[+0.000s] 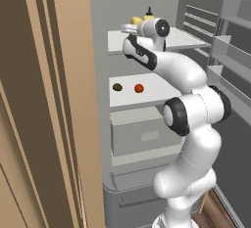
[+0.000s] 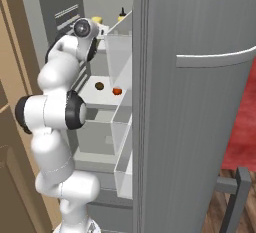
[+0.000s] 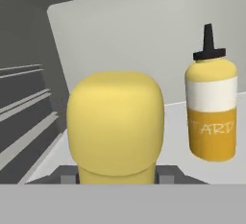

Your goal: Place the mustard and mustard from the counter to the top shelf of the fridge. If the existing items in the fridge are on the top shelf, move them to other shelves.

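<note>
Mustard bottle point(image 3: 211, 108) label, hand view

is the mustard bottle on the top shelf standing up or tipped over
Upright: the mustard bottle stands on the top shelf, dark nozzle pointing up.

The arm point(image 1: 188, 124) rises from the lower right of the frame and bends up to the fridge's top shelf point(image 1: 117, 40) at upper centre. Just behind its wrist a yellow jar point(image 1: 136, 21) and a bottle point(image 1: 149, 12) with a dark nozzle peek out. On the shelf below point(image 1: 147, 95), mid-frame, a brown lump point(image 1: 117, 87) lies near an orange ball point(image 1: 139, 88), apart. A grey drawer point(image 1: 142, 136) sits beneath. Tan panelling point(image 1: 44, 104) fills the left.
</note>
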